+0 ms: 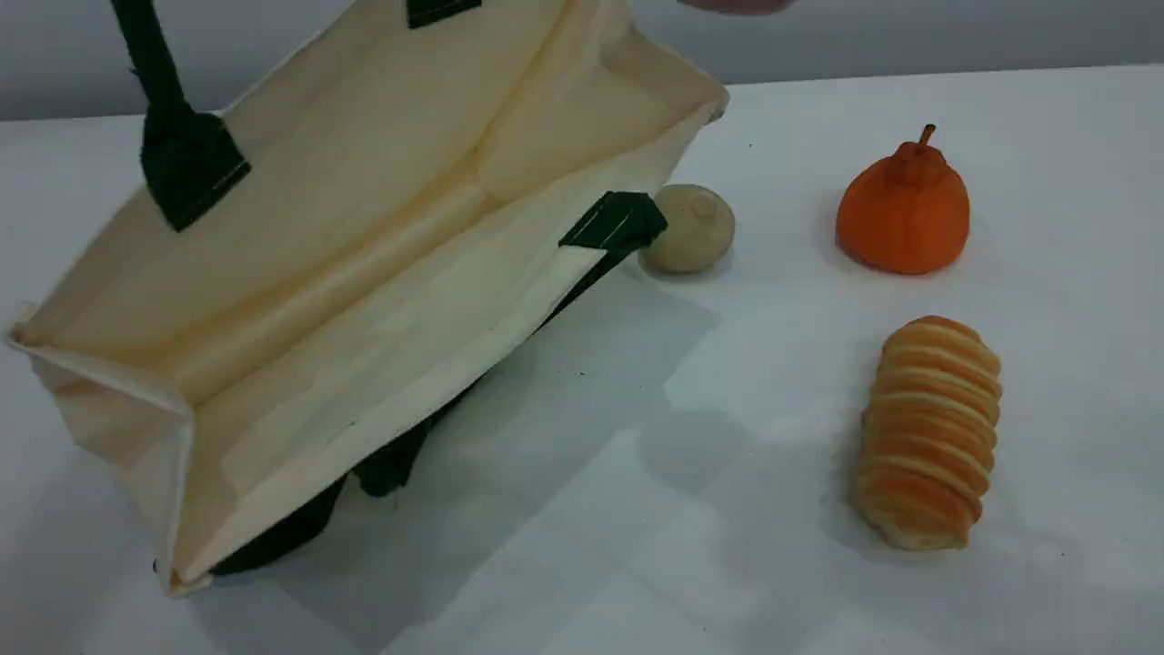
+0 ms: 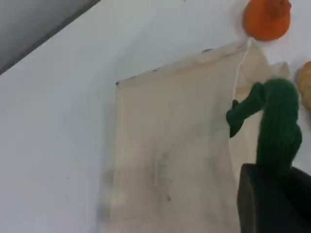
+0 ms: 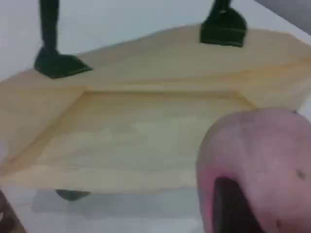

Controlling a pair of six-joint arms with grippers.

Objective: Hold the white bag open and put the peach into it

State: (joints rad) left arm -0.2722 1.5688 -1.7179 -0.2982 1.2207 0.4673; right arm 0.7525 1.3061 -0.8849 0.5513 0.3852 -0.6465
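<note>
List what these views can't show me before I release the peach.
Peach: scene view's top edge cuts off all but a sliver.
Right gripper: right wrist view, peach hides all but one fingertip.
Left gripper: left wrist view, bottom edge cuts it off where the white bag's green handle enters.

I saw only a top-edge sliver of the peach (image 1: 738,5); the white bag (image 1: 364,227) had its handle (image 1: 150,55) cut off.

white table (image 1: 1046,136) | beige ball (image 1: 688,227) mid-table | orange pear-shaped fruit (image 1: 903,214) upright, right of ball | ridged bread roll (image 1: 929,432) lying nearer, apart
</note>
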